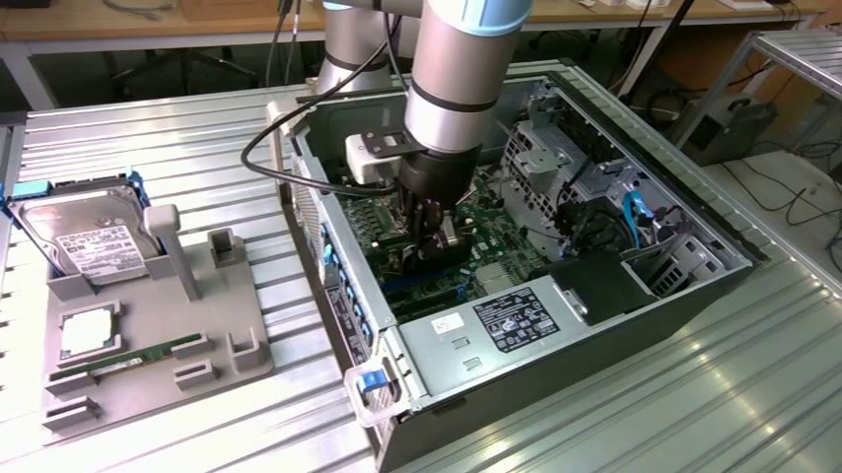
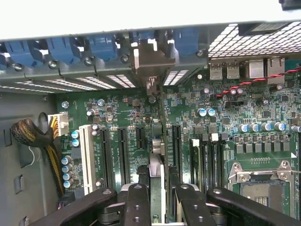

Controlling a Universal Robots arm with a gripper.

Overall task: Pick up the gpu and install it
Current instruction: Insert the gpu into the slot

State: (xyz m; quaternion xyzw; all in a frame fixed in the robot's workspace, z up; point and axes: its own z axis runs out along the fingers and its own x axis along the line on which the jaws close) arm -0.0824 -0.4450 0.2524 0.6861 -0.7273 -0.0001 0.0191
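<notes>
Inside computer case (image 1: 579,325): gpu (image 2: 157,141) between fingers (image 2: 137,202).

The open computer case (image 1: 566,246) is seen from high above in the exterior view; its motherboard (image 2: 188,122) is viewed closely from the wrist, shared by both.

A ribbed, silver metal desk (image 1: 197,138) carries everything. On the exterior view's left stands a grey plastic parts holder (image 1: 145,345) with upright slots, flat on the desk. Just beside it, toward the exterior view's right, an open black and silver computer tower case (image 1: 566,365) lies on its side, its green motherboard facing up. A bare strip of desk runs between them.
</notes>
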